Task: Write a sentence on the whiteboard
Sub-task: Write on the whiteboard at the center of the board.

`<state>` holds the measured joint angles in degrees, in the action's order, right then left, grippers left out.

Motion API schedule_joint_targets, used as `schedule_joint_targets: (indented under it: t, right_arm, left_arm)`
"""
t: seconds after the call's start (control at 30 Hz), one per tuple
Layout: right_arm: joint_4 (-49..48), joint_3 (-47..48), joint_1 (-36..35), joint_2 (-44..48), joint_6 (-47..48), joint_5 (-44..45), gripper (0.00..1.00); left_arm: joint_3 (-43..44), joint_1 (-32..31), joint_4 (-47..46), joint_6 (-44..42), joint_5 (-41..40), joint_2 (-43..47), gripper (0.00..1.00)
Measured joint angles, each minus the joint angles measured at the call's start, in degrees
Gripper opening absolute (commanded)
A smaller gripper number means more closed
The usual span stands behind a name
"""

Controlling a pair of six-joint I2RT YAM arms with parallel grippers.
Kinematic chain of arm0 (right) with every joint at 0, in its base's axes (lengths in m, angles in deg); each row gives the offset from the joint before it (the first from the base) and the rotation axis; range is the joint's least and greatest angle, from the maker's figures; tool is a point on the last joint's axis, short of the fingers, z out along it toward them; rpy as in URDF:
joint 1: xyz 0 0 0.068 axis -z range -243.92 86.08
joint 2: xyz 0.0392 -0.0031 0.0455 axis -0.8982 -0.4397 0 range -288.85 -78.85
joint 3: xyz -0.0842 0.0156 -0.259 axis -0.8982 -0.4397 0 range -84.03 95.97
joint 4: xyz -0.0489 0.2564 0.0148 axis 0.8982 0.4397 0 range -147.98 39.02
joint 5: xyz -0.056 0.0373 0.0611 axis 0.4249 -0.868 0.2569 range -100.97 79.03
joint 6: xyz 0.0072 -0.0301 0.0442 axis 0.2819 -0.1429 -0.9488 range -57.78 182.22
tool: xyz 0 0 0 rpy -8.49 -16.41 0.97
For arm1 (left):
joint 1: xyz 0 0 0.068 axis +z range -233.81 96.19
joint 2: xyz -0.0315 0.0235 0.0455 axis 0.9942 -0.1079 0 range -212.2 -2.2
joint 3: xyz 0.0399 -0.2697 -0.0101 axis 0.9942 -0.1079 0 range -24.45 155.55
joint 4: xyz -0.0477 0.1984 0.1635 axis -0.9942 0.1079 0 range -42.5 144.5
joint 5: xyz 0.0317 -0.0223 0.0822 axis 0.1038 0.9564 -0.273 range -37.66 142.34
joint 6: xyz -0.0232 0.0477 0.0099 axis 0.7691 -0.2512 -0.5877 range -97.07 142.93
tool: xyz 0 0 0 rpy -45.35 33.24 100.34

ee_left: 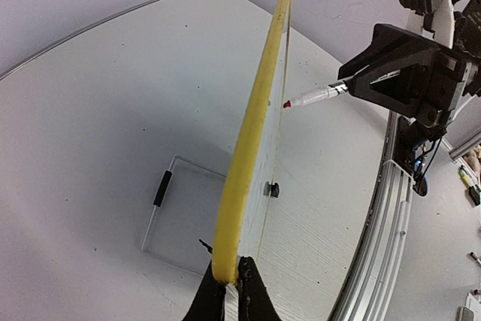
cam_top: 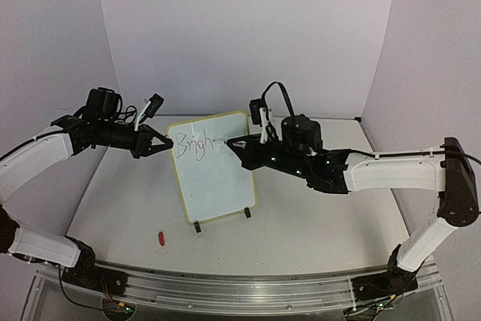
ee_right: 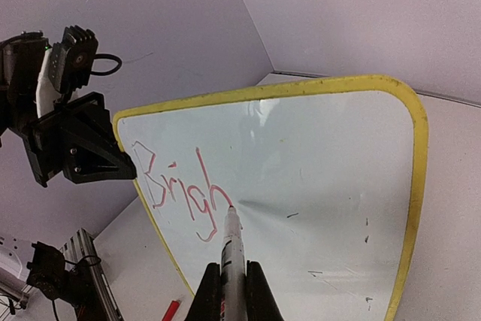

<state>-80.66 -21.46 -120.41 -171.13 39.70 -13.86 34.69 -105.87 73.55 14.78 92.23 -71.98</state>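
Observation:
The whiteboard (cam_top: 218, 186) stands upright mid-table on two black feet, with a yellow rim. It shows edge-on in the left wrist view (ee_left: 252, 125) and face-on in the right wrist view (ee_right: 316, 178). The sentence (ee_right: 176, 189) reads "Brigh" in red on the top line; it also shows in the top view (cam_top: 192, 146). My left gripper (cam_top: 167, 146) is shut on the board's left rim (ee_left: 233, 272). My right gripper (cam_top: 231, 143) is shut on a marker (ee_right: 231, 249), whose red tip touches the board just after the "h".
A red marker cap (cam_top: 161, 238) lies on the table in front of the board's left foot; it also shows in the right wrist view (ee_right: 171, 310). White walls enclose the table on three sides. A metal rail (cam_top: 240, 291) runs along the near edge.

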Motion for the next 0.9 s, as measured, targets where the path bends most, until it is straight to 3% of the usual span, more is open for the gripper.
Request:
schedule_joint_targets:
  t: [0.9]
  right_arm:
    - [-0.24, -1.39, -0.5, 1.06, -1.55, 7.78, 0.0]
  left_arm:
    - [0.0, -0.18, -0.15, 0.43, -0.77, 0.0, 0.0]
